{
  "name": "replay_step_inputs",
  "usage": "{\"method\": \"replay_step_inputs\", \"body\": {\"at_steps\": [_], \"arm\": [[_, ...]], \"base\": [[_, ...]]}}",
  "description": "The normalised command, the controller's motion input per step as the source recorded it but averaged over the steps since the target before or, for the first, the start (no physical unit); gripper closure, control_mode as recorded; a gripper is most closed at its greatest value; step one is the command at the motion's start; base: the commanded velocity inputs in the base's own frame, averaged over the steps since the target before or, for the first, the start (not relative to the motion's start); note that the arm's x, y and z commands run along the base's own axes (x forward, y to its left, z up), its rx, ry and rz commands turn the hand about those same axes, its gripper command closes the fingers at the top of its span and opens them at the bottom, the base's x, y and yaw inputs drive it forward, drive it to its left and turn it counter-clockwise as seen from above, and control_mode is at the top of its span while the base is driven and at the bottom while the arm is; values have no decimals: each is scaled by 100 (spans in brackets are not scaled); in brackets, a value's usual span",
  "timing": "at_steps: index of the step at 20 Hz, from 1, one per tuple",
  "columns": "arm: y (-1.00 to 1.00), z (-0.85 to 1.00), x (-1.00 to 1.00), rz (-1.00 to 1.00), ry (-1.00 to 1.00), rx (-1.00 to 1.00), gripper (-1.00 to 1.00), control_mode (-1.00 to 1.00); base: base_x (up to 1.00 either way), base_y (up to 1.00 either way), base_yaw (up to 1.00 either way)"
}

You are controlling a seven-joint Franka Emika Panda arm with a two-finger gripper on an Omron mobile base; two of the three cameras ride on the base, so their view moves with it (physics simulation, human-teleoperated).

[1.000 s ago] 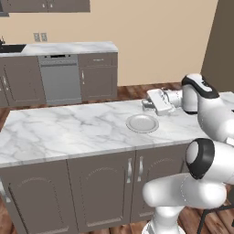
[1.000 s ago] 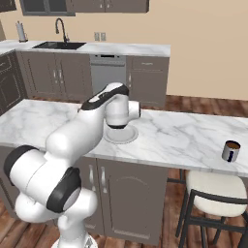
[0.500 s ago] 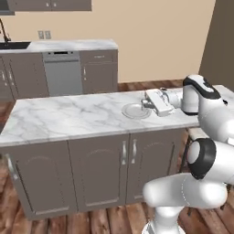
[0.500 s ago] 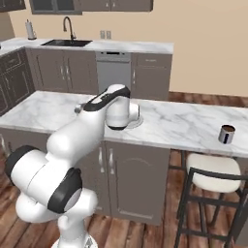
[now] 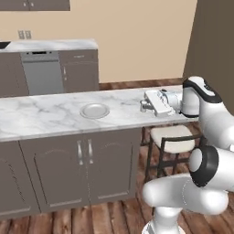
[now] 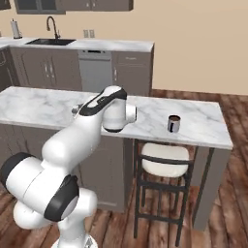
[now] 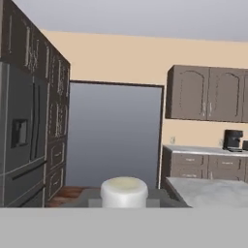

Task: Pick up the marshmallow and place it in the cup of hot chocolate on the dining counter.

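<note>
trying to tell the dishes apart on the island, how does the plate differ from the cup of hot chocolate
The plate is wide, flat and shallow; the cup of hot chocolate is narrow and upright. The plate looks bare, while the cup holds dark brown liquid. The plate is pale grey; the cup looks darker and metallic. Both rest on the marble dining counter.

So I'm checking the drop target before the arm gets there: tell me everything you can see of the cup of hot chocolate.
The cup of hot chocolate is a small grey, metallic-looking mug, standing upright, with dark brown liquid showing at its open top. It stands on the dining counter near the marble top's front edge, above the white-cushioned stool. Nothing else touches it; its handle is too small to make out.
</note>
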Motion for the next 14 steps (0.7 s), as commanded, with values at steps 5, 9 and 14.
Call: {"method": "replay_step_inputs", "body": {"at_steps": [5,9,14], "arm": [[0,0,0,0,0,0,100,100],[0,0,0,0,0,0,100,100],[0,0,0,0,0,0,100,100]], "base": [[14,-100,0],[65,-74,-1],[98,-24,-2]]}}
